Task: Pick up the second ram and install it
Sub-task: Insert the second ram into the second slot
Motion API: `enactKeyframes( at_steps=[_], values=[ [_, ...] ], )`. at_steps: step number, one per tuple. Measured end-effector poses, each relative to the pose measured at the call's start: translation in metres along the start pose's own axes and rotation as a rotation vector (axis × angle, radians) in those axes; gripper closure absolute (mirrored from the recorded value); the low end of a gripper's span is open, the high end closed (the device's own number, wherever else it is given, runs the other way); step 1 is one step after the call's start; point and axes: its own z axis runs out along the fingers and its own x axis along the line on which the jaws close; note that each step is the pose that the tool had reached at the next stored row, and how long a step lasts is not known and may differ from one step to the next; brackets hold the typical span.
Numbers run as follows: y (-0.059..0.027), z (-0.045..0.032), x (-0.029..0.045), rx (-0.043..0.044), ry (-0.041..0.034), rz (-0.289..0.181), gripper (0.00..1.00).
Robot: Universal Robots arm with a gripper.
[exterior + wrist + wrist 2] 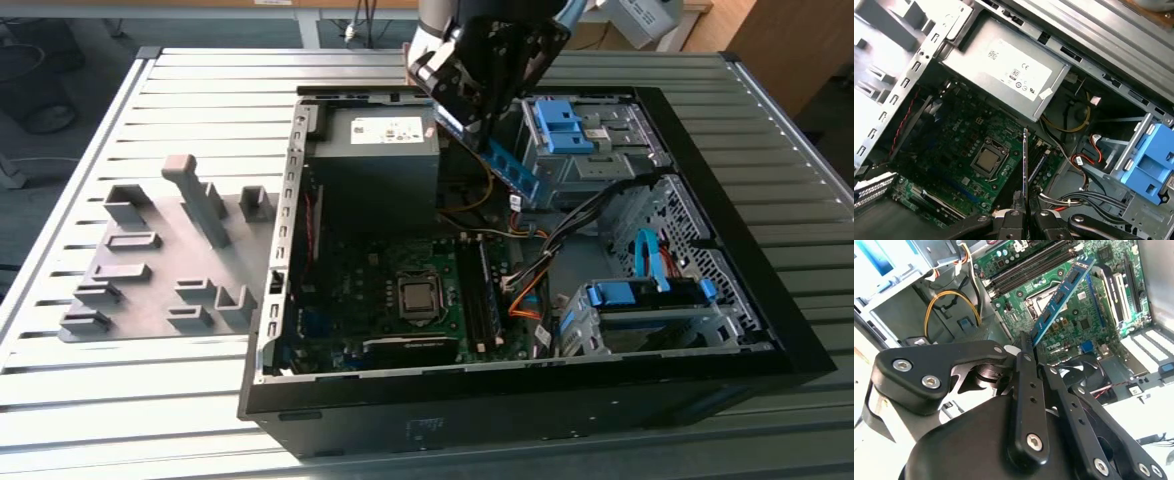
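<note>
Currently, in the exterior view, the black linkage gripper (483,120) hangs over the open black computer case (747,330) with the thin blue-green circuit-board RAM stick (514,170) clamped between its fingers — long axis slanting down toward the green motherboard (400,300). In the second wrist view, the stick (1061,295) projects ahead of the fingertips, across the processor socket. In the first wrist view, it appears edge-on (1025,170) — beside the square silver processor socket (988,160).

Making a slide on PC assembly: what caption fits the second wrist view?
Gripper shut on the second ram, holding it above the motherboard inside the open computer case.
</note>
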Motion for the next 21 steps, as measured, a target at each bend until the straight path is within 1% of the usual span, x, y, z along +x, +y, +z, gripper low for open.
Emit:
enactKeyframes(
  at_steps=[21],
  values=[
    [0.0000, 0.0005, 0.0000, 0.0030, -0.0059, 0.199, 0.86]
  ],
)
